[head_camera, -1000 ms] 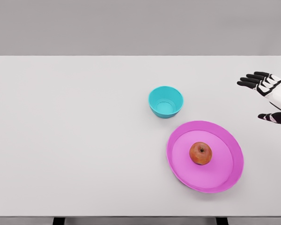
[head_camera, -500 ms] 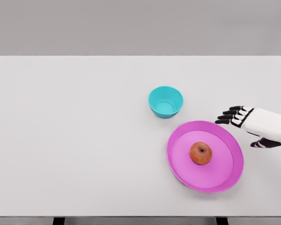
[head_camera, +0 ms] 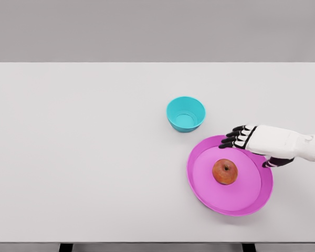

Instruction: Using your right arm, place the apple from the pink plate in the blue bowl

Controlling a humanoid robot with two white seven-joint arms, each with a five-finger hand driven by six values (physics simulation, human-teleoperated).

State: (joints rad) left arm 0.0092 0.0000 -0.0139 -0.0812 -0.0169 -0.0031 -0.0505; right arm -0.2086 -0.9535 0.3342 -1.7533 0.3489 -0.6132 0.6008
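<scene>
Now the right hand [head_camera: 254,142] is over the pink plate's [head_camera: 199,184] far edge w/ fingers [head_camera: 232,140] spread, holding nothing. Apple [head_camera: 225,171] sits on plate, near blue bowl [head_camera: 186,114].

Pink plate [head_camera: 201,184] on white surface [head_camera: 84,157]. Apple [head_camera: 225,171] upright at plate centre. Blue bowl [head_camera: 186,113] just beyond plate's far-left rim, apart. Right hand [head_camera: 254,141] over plate's far-right rim, fingers [head_camera: 232,139] spread, not touching apple.

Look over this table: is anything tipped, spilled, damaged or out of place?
Nothing stands out. The apple sits on the pink plate, the blue bowl stands upright, and the right hand hovers open over the plate's far rim.
</scene>
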